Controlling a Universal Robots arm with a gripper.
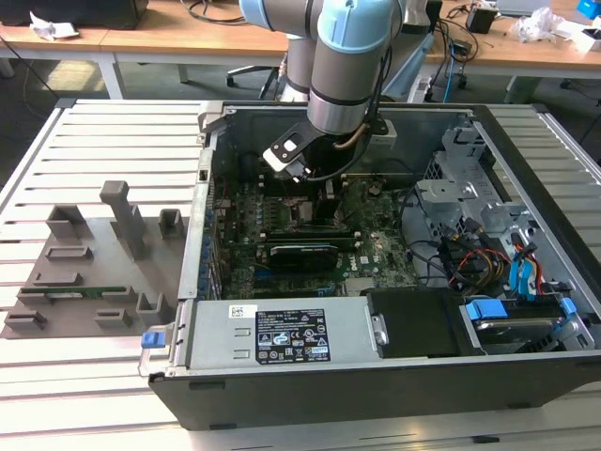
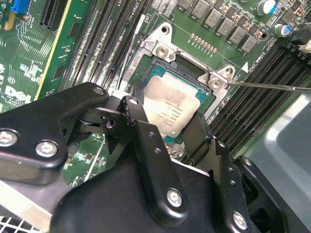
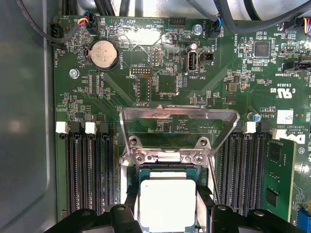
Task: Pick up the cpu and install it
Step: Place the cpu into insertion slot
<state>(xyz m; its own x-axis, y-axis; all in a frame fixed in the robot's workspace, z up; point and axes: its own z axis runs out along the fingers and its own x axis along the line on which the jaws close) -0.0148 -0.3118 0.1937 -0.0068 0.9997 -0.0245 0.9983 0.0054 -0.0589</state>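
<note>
Open computer case lying flat on a slatted metal table, seen in the exterior view. Reaching down into it from the far side, a grey-and-blue robot arm, ending over the green motherboard near the middle of the case. On the table toward the exterior view's left, beside the case, a grey fixture tray with upright blocks.

In both wrist views, black gripper partly closed, two fingers on opposite sides of the cpu but not yet holding it. Cpu silvery side up, level, sitting within the square metal socket frame; fully seated or not, cannot tell. Metal load plate swung up and open at one edge of the socket. Thin metal lever sticking out beside the frame. Long black memory slots flanking the socket on both sides, a green memory stick standing in a slot.
</note>
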